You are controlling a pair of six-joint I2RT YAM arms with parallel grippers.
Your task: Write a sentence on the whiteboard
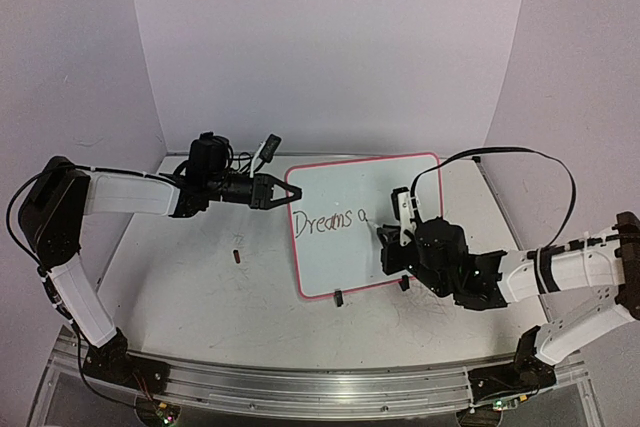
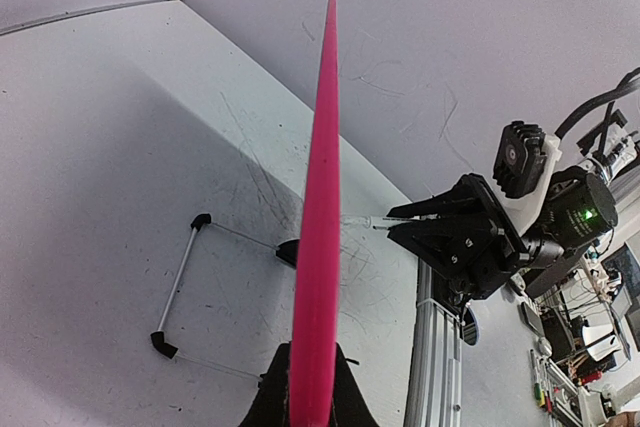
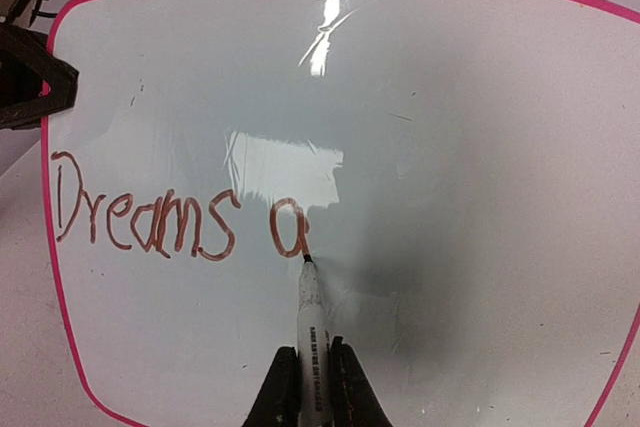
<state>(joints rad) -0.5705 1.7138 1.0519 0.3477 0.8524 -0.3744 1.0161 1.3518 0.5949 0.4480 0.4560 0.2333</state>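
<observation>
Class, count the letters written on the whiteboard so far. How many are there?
7. Six spell "Dreams" across the left half of the whiteboard; the seventh, a lone "a", sits just right of them at the tip of the marker. None seems hidden.

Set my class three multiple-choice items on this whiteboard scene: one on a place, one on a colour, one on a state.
1. Where is the marker tip? A) at the last letter of the writing B) on the whiteboard rim C) lifted clear
2. What colour is the whiteboard rim? A) blue B) pink C) green
3. What are the left fingers doing? A) hanging open B) gripping the marker C) clamping the whiteboard's edge
Answers: 1 A, the tip touches the "a"; 2 B, the border shows pink; 3 C, they pinch its left edge.
</observation>
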